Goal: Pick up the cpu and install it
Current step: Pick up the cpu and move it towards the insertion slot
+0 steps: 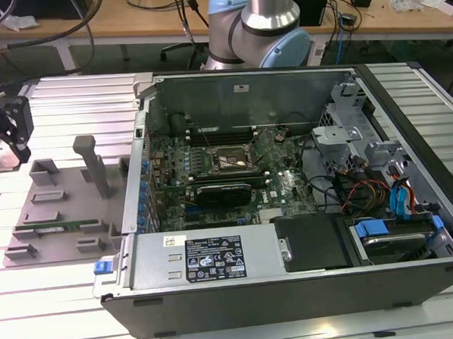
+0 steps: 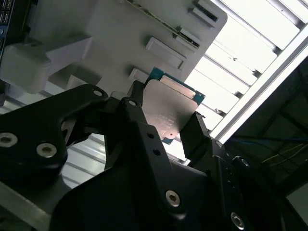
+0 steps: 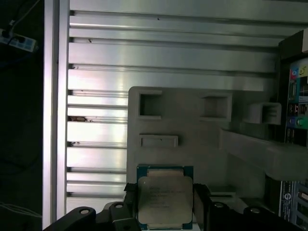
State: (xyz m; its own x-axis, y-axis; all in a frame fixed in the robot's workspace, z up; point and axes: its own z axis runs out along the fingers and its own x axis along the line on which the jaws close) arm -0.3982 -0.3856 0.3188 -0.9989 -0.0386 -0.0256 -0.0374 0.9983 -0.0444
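Note:
The cpu [image 3: 165, 199], a flat square chip with a silvery top and a greenish edge, sits between the two black fingers of my gripper [image 3: 165, 206]. In the second wrist view the same cpu [image 2: 171, 108] is clamped on two opposite edges by my gripper [image 2: 166, 118], above the grey fixture plate [image 2: 120, 29]. In the exterior view the gripper [image 1: 4, 128] hangs at the far left, beyond the fixture plate [image 1: 61, 201]. The black socket frame [image 1: 228, 162] lies on the motherboard inside the open computer case [image 1: 293, 287], well to the exterior view's right of the gripper.
The grey plate carries raised holders and an upright post [image 1: 93, 165]. A long black graphics card [image 1: 224, 192] lies just in front of the socket. Cables and drive bays [image 1: 395, 206] fill the case's right side. The slatted aluminium table [image 1: 71, 102] runs under everything.

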